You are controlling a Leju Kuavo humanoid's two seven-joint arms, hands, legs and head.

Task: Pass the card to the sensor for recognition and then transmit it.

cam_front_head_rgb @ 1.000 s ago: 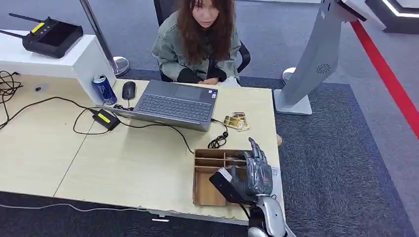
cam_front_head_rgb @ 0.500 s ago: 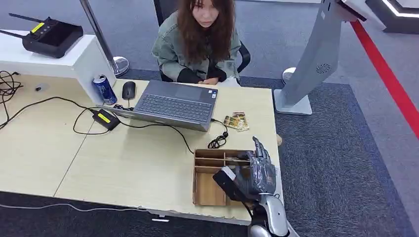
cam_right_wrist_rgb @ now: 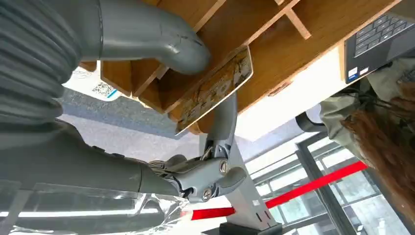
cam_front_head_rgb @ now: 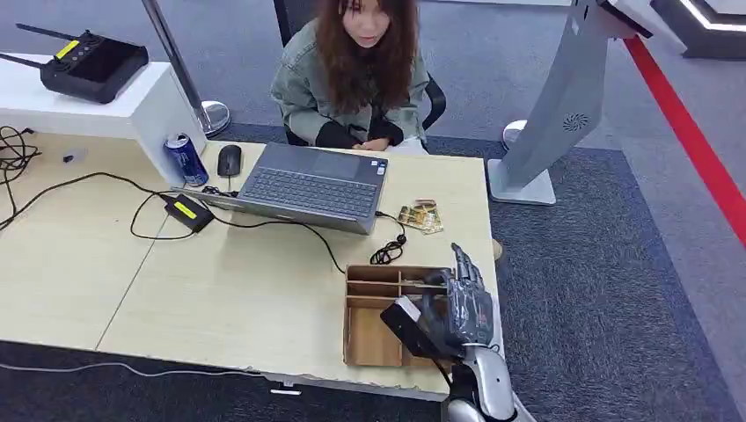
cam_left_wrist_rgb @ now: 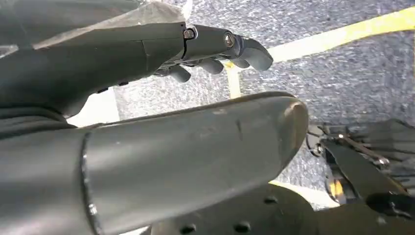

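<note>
My right hand hovers over the right side of a wooden divided tray at the desk's near right corner. In the right wrist view a patterned gold-and-white card is pinched between the thumb and a dark finger, just above the tray's compartments. More gold cards lie on the desk beyond the tray. A grey slanted kiosk stand rises from the floor past the desk's right end. My left hand hangs over grey carpet, fingers apart, holding nothing.
A person sits behind the desk at an open grey laptop. Cables, a black adapter, a mouse and a blue can lie to its left. A black controller rests on a white box.
My right hand has drifted slightly right over the tray during the last second, then nearly stopped. The person and desk items have stayed put.
</note>
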